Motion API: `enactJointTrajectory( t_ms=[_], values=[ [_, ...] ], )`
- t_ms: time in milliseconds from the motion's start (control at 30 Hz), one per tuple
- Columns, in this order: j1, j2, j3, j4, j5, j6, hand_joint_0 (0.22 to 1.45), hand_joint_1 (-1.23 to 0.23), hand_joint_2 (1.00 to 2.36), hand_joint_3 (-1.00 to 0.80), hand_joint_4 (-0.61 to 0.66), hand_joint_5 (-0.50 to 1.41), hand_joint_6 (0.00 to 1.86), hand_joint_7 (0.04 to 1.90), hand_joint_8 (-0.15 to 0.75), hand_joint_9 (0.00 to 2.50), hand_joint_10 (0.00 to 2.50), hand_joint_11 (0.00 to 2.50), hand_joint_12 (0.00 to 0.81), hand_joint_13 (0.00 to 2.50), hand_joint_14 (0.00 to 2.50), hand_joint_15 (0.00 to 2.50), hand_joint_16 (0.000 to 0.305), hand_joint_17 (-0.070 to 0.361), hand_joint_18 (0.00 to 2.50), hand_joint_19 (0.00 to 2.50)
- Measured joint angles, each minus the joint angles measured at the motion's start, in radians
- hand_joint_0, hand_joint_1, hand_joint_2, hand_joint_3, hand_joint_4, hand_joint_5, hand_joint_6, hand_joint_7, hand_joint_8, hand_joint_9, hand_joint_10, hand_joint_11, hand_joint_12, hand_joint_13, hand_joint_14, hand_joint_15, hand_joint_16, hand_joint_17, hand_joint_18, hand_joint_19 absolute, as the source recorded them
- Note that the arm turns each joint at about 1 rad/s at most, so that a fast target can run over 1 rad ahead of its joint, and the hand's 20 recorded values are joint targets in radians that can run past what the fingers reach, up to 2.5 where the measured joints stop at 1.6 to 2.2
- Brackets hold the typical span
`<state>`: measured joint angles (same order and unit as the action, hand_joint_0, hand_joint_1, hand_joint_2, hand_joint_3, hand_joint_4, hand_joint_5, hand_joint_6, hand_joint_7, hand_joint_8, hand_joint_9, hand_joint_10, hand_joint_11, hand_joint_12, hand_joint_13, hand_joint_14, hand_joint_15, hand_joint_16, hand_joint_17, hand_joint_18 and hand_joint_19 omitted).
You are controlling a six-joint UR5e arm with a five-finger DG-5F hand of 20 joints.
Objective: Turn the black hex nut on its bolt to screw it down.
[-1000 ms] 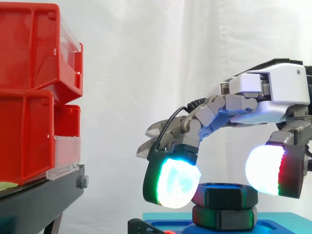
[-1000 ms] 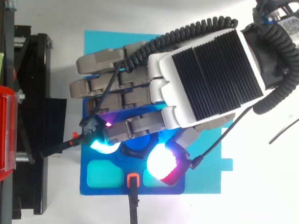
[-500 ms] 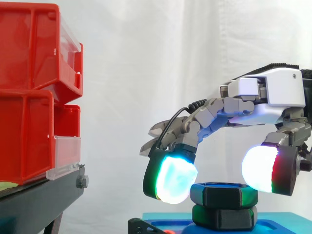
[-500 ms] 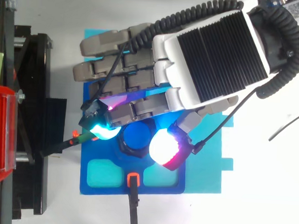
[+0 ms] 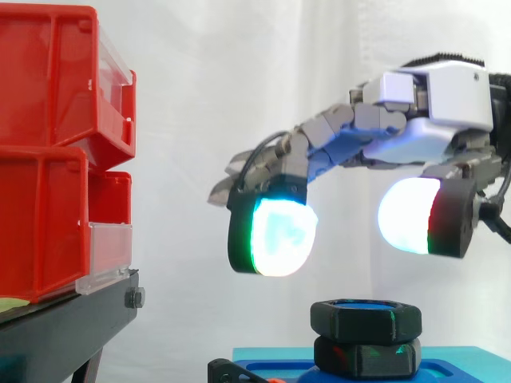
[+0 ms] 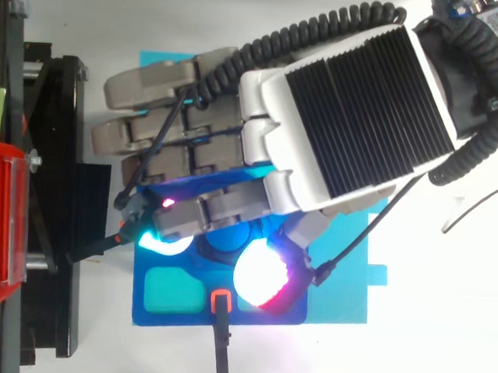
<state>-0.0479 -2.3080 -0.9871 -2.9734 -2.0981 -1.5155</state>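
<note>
Black hex nut [image 5: 366,319] sits on its bolt just above the blue base [image 5: 459,363], stacked over a second dark hex piece [image 5: 367,357]. The hand [image 5: 435,120], whose glowing pads [image 5: 279,237] flanked the nut half a second ago, has lifted well above the base, spread wide and holding nothing. That reads as a release between turns, so another grasp is probably needed.

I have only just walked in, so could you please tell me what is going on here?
The robot's hand hovers open above the black hex nut, its glowing fingertips to either side and clear of it. The nut sits on its bolt, above a second hex piece on the blue fixture.
</note>
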Motion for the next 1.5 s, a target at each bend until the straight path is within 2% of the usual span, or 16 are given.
enactJointTrajectory(
  t_ms=[233, 467, 700, 767, 1033, 1500],
  values=[
    [0.028, 0.0, 0.018, -0.021, 0.032, 0.0, 0.47, -0.49, 1.0, -0.5, 0.22, -0.19, 0.5, 0.9, 0.257, 0.52, 0.01, 0.28, 0.151, 0.31, 0.0, 0.01, 0.019, 0.044, 0.05, 0.19],
    [0.057, 0.0, 0.017, -0.048, 0.061, -0.005, 0.47, -0.48, 1.0, -0.5, 0.19, -0.17, 0.5, 0.91, 0.255, 0.51, 0.01, 0.28, 0.151, 0.3, 0.0, 0.0, 0.019, 0.043, 0.03, 0.19],
    [0.08, -0.001, -0.019, -0.057, 0.084, -0.008, 0.48, -0.66, 1.0, -0.5, 0.19, -0.18, 0.5, 1.02, 0.247, 0.5, 0.01, 0.3, 0.148, 0.31, 0.0, 0.0, 0.019, 0.042, 0.05, 0.17],
    [0.082, -0.001, -0.025, -0.057, 0.085, -0.008, 0.49, -0.69, 1.0, -0.5, 0.2, -0.18, 0.5, 1.05, 0.247, 0.5, 0.01, 0.3, 0.146, 0.31, 0.0, 0.0, 0.018, 0.041, 0.06, 0.17],
    [0.085, -0.001, -0.033, -0.059, 0.085, -0.008, 0.5, -0.7, 1.0, -0.5, 0.18, -0.2, 0.67, 0.76, 0.241, 0.51, 0.01, 0.34, 0.141, 0.33, 0.0, 0.0, 0.017, 0.039, 0.08, 0.16],
    [0.072, -0.001, -0.056, -0.038, 0.082, -0.015, 0.5, -0.68, 1.0, -0.5, 0.17, -0.21, 0.78, 0.62, 0.237, 0.52, 0.01, 0.35, 0.135, 0.32, 0.0, 0.0, 0.016, 0.037, 0.07, 0.17]
  ],
)
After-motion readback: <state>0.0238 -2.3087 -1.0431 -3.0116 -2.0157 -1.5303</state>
